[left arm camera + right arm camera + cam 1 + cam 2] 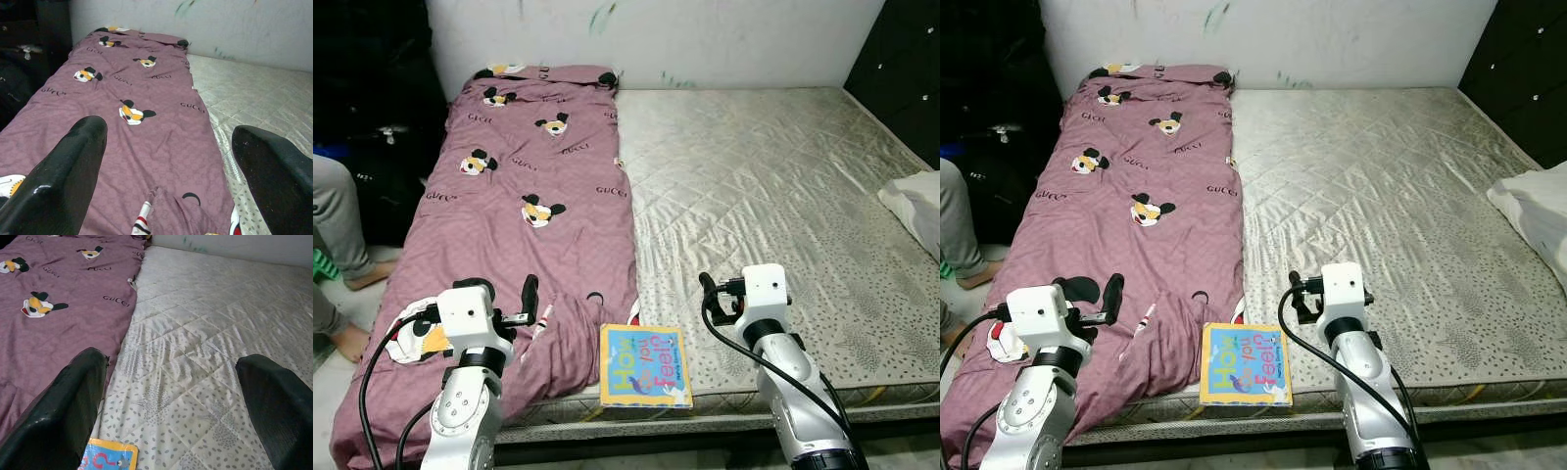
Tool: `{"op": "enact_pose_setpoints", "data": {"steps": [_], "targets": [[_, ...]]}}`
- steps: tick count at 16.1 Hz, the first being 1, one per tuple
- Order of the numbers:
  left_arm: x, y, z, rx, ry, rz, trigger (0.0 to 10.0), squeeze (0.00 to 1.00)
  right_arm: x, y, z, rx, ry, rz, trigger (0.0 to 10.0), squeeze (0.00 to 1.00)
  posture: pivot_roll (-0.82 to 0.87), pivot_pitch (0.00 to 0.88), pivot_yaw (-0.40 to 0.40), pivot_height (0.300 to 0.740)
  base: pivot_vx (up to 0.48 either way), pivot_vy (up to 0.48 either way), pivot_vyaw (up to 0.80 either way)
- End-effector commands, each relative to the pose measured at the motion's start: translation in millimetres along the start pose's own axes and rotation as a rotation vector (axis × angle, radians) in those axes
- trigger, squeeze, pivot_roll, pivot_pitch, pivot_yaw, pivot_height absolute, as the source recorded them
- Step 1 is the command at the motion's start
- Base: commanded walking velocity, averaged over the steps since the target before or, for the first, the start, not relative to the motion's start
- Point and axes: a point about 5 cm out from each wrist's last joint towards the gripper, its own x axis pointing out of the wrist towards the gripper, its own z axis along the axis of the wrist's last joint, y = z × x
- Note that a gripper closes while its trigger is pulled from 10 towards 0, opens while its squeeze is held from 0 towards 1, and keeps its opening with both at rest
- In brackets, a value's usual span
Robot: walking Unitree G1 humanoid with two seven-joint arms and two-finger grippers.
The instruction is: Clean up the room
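— What is seen on the bed (783, 186)?
— A purple blanket (524, 196) is spread ahead of the left fingers (63, 171); a book (646, 365) lies between both grippers.
— And the fingers?
— Both pairs are held spread, right fingers (68, 401) over bare mattress.

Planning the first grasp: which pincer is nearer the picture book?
The right pincer: the picture book lies at the mattress's front edge just beneath its fingers. The left pincer hovers over the mauve blanket, farther off.
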Motion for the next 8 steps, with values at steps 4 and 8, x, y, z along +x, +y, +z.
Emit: {"op": "enact_pose_setpoints", "data": {"steps": [4, 8], "targets": [[4.1, -7.7, 0.3, -0.001, 0.007, -0.011, 10.0, 0.0, 1.8, -1.3, 2.5, -0.011, -0.007, 0.01, 10.0, 0.0, 0.02, 0.087, -0.011, 0.74, 0.0, 0.0, 0.0], [4.0, -9.9, -0.9, -0.007, 0.013, -0.014, 10.0, 0.0, 1.8, -1.0, 2.2, -0.021, -0.005, 0.019, 10.0, 0.0, 0.02, 0.085, -0.013, 0.74, 0.0, 0.0, 0.0]]}}
